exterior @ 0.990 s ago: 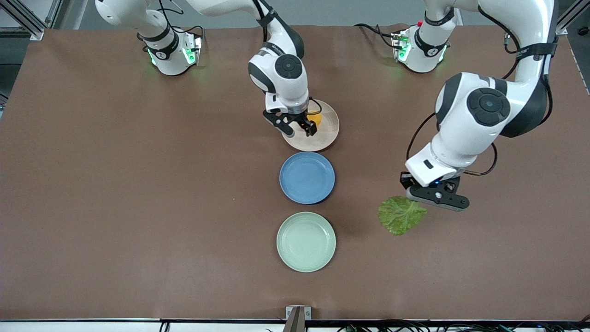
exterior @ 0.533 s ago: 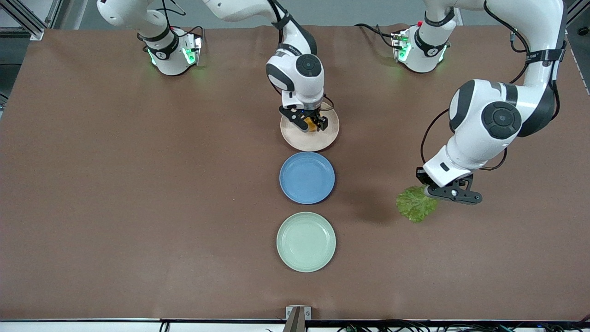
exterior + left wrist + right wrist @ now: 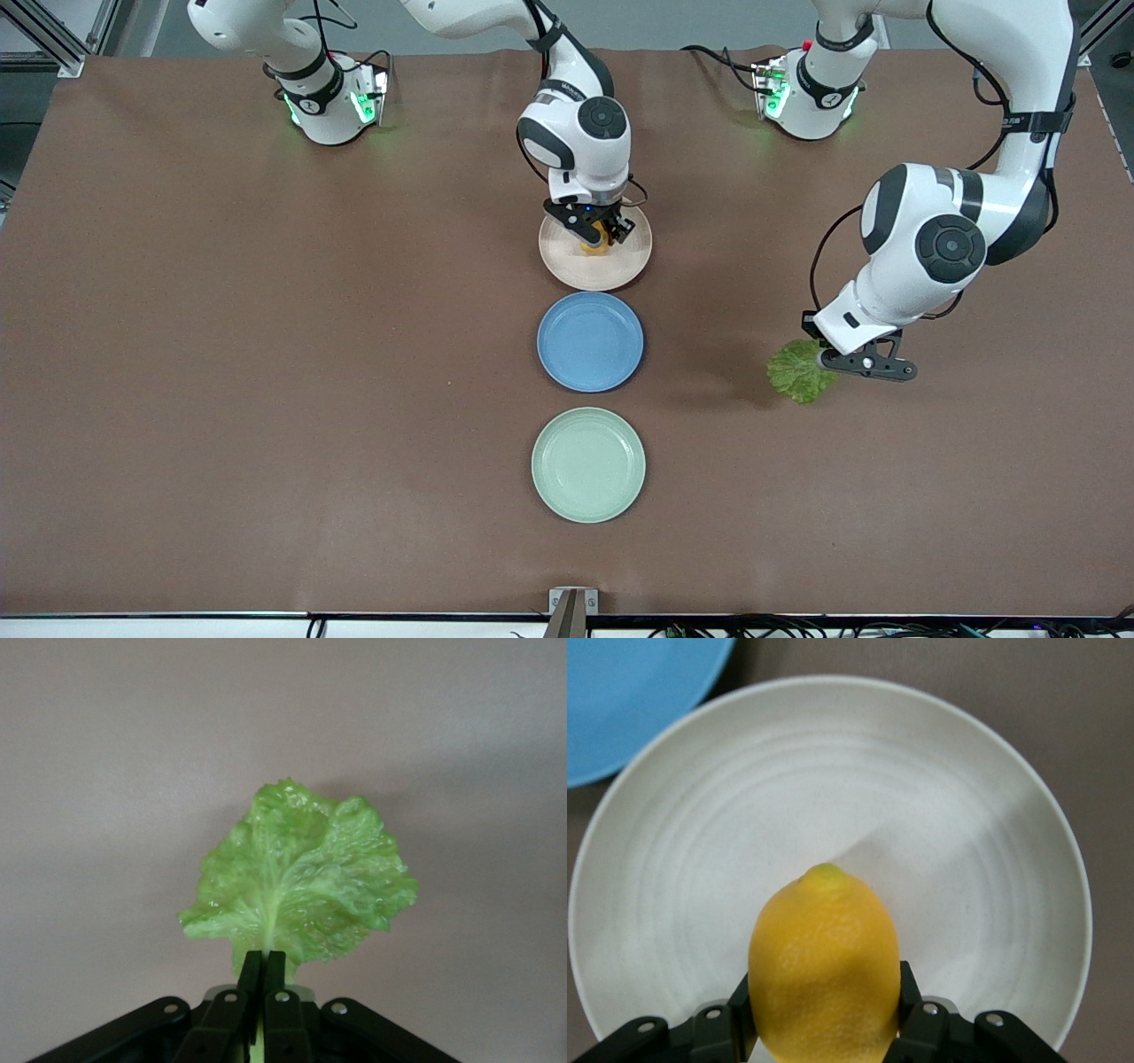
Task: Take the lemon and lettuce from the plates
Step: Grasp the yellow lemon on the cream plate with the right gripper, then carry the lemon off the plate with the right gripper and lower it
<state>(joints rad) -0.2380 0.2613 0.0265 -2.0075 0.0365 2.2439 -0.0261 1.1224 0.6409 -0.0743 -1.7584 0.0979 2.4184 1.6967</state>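
Mint green plate (image 3: 588, 464) low at frame centre, blue plate (image 3: 590, 341) above it, right gripper (image 3: 600, 232) fingers clamped on lemon (image 3: 598, 239) over pinkish-beige plate (image 3: 611, 266) upper centre, left gripper (image 3: 828, 357) fingers pinching lettuce (image 3: 797, 372) stem above brown surface (image 3: 266, 354) at right.

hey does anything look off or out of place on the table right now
Nothing stands out. The left gripper holds the lettuce by its stem over bare table. The right gripper grips the lemon over the beige plate. The blue plate and green plate sit flat.
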